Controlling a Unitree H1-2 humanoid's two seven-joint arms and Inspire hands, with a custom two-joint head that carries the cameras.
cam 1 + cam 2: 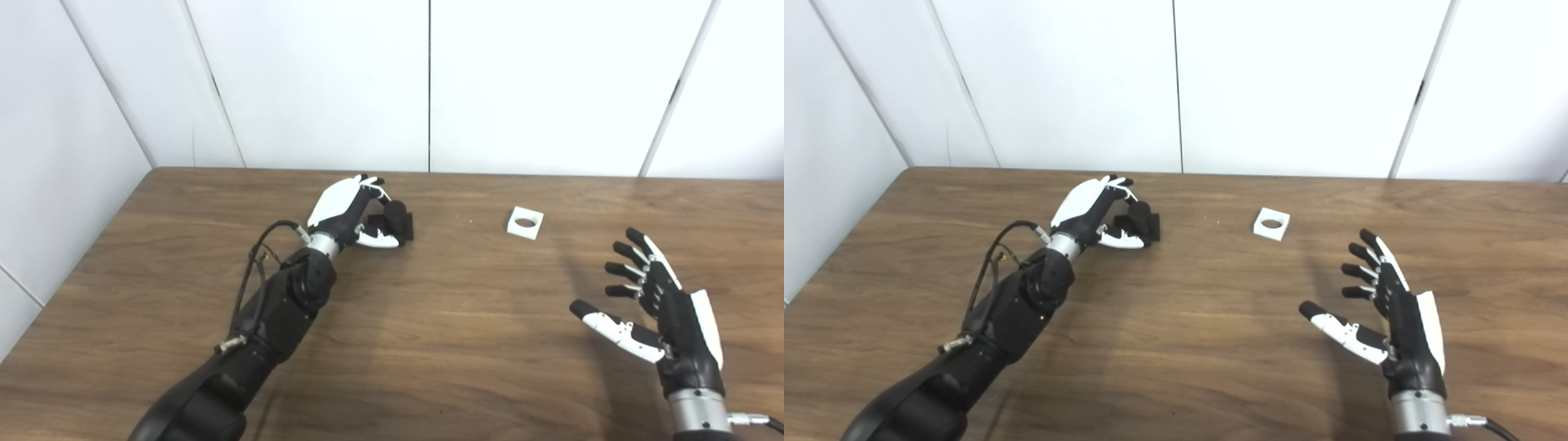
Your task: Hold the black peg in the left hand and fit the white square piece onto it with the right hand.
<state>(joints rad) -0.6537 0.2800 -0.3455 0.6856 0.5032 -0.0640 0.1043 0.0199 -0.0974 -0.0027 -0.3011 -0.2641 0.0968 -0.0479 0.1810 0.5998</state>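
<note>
The black peg, a short cylinder on a square base, stands on the wooden table left of centre. My left hand is cupped against its left side, with the thumb in front of the base and the curved fingers above; the peg is gripped between them. The white square piece, with a round hole, lies flat right of centre. My right hand hovers open at the near right, palm facing left, fingers spread, well short of the white piece.
White wall panels close off the table's far edge and left side. A cable loops out of the left forearm. Bare wood lies between the two hands.
</note>
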